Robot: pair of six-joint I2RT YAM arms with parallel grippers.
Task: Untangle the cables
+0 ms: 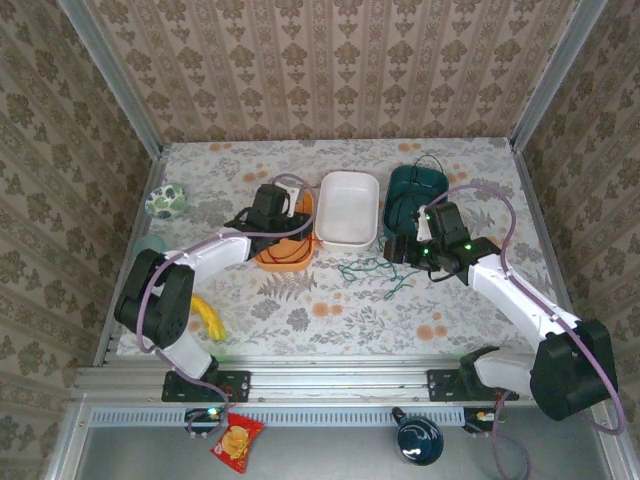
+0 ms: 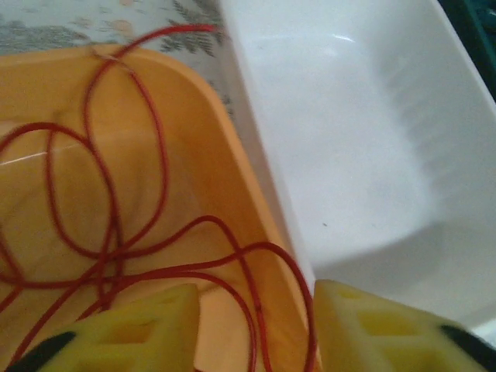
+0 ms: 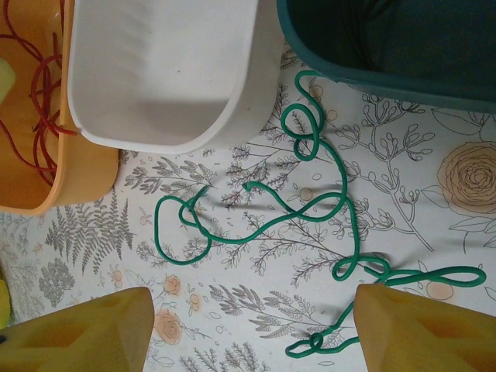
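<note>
While both hands stand with their fingers apart and nothing clamped, the cables lie in separate places. The red cable point(image 3: 45, 105) is coiled in the orange bin point(image 2: 209, 178) under the left hand point(image 2: 256, 298). The green cable point(image 3: 343, 194) sprawls on the bench point(image 3: 434, 124) below the right hand point(image 3: 254, 310), in front of the white bin point(image 2: 364, 155) and the teal bin point(image 3: 349, 74). My main worry is the green one. It crosses itself several times and has small tight curls near its lower end, so a pull from one spot would likely cinch those curls into knots rather than open them. Its far loop lies close against the bin walls and could catch there or nudge a bin. On the left, the red loops pass right under the parted fingers, and one red end hangs over the orange rim. A careless lift could hook a loop and drag the coil back out. The black cable is hard to place. A thin dark strand point(image 1: 430, 163) shows at the teal bin's far rim in the top view, but the bin's inside is too dark to read. Red coils run out of frame on the left wrist view, and the green cable's lowest stretch is cut off by the right fingers.
</note>
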